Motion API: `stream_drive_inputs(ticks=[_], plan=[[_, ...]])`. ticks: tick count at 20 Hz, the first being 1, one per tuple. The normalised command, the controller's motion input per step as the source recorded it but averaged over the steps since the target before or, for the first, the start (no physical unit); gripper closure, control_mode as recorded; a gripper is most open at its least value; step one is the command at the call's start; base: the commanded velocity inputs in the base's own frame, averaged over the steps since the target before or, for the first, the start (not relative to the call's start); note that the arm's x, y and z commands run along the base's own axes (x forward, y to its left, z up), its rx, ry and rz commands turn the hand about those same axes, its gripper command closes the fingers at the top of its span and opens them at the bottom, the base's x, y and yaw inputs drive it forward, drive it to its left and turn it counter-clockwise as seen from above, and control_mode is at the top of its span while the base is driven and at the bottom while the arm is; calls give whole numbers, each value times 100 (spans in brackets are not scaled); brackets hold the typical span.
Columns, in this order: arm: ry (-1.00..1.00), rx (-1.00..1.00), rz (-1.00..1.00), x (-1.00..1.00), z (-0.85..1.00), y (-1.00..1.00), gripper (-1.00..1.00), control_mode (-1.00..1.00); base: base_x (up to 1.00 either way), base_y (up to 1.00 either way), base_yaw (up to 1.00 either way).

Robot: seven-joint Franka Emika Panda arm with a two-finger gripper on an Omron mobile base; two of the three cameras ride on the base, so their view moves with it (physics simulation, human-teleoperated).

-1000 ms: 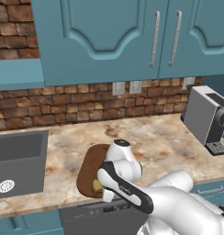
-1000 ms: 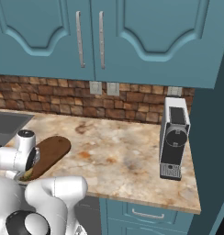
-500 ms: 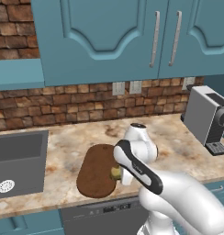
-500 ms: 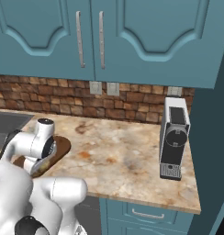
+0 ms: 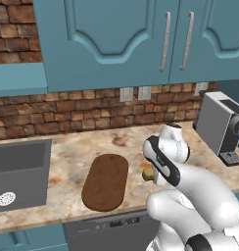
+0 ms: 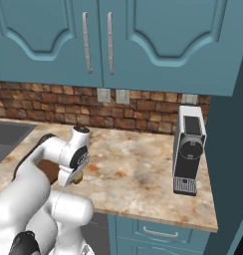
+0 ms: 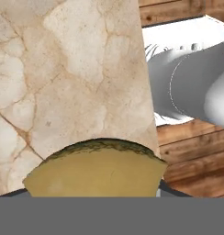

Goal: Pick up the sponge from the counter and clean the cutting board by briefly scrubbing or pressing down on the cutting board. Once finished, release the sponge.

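Big blue cupboards up high, a brick wall under them. Marbled tabletop below, same as half a second ago. Grey sink set in at the far left, not moved. Grey coffee machine standing at the right end, not moved.

White arm bent over the tabletop, swung further right than half a second ago; back then above the right edge of the board, now clear of it.

Dark brown cutting board lying flat near the front edge, in the same spot as before, now bare from end to end.

Pincer pointing down just right of the board, low over the stone. Clamped on the sponge: the yellow block sits right at the finger tips in the hand view.

Sponge small and yellow-olive, carried off the board since the last picture; now beside the board's right side, over bare tabletop. Touching the stone or just above it: cannot tell. Seen too in the right base view under the hand, and big and close in the hand view.
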Motion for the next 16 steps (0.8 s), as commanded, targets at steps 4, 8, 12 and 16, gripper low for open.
stream_drive_inputs(ticks=[4, 8, 12, 16], plan=[[2, 0, -1, 45, 0, -86, 100, -100, 0, 0, 0], [1, 0, -3, 60, 0, -64, 100, -100, 0, 0, 0], [0, 0, -4, 65, 0, -35, 100, -100, 0, 0, 0], [0, 0, -4, 36, -8, -1, -100, -100, 0, 0, 0]])
